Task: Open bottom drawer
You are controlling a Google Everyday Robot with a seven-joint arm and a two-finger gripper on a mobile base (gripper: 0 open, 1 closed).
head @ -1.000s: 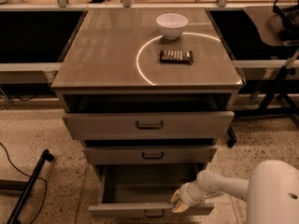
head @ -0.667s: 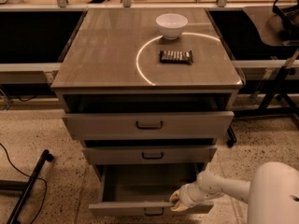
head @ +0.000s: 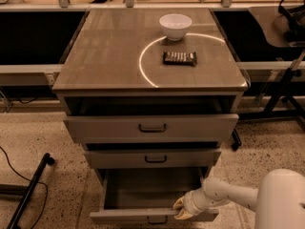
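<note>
The grey cabinet has three drawers. The bottom drawer (head: 133,217) is pulled far out, its inside bare, its small dark handle (head: 156,220) at the lower frame edge. My gripper (head: 180,209) rests at the right part of the drawer's front rim, on the end of the white arm (head: 228,197) that comes in from the lower right. The middle drawer (head: 153,158) and the top drawer (head: 151,127) stand slightly out.
A white bowl (head: 175,26) and a dark snack bar (head: 179,57) lie on the cabinet top (head: 105,56). A black stand leg and cable (head: 28,190) lie on the speckled floor at left. Dark metal legs (head: 281,89) stand at right.
The bottom drawer has come slightly further out and the gripper has moved with it toward the camera. Nothing else has moved.
</note>
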